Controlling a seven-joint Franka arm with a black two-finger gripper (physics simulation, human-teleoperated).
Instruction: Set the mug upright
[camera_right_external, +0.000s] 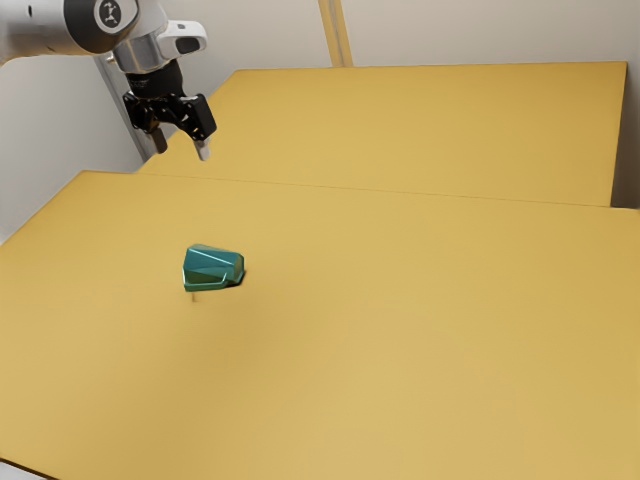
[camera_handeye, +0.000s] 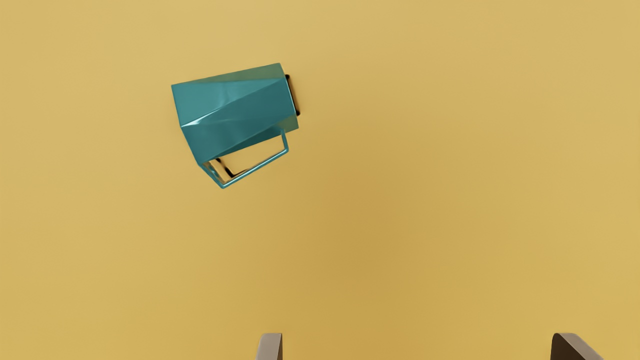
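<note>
Claw: the claw (camera_right_external: 181, 148) hangs above the tabletop (camera_right_external: 400, 350), its two fingers (camera_handeye: 270, 349) set wide apart.
Grip: nothing is between the fingers; the claw touches neither the mug (camera_right_external: 212, 267) nor the tabletop.
Mug: teal, faceted and glossy, lying on its side on the tabletop, below the claw and well apart from it.
Handle: a thin, angular teal handle (camera_handeye: 257, 166) on the side of the mug nearer the claw.
Cut off: the arm (camera_right_external: 35, 28) leaves the exterior view at its upper left; the wrist view crops the fingers to their ends.
Hidden: the inside of the mug and the side it lies on.
Hard to make out: the handle in the exterior view; a tiny brownish mark (camera_right_external: 194, 297) just beside the mug there; narrow dark lines near one end of the mug and within the handle's loop.
Markings: a round dark badge (camera_right_external: 109, 12) with a pale emblem on the arm, too small to read.
</note>
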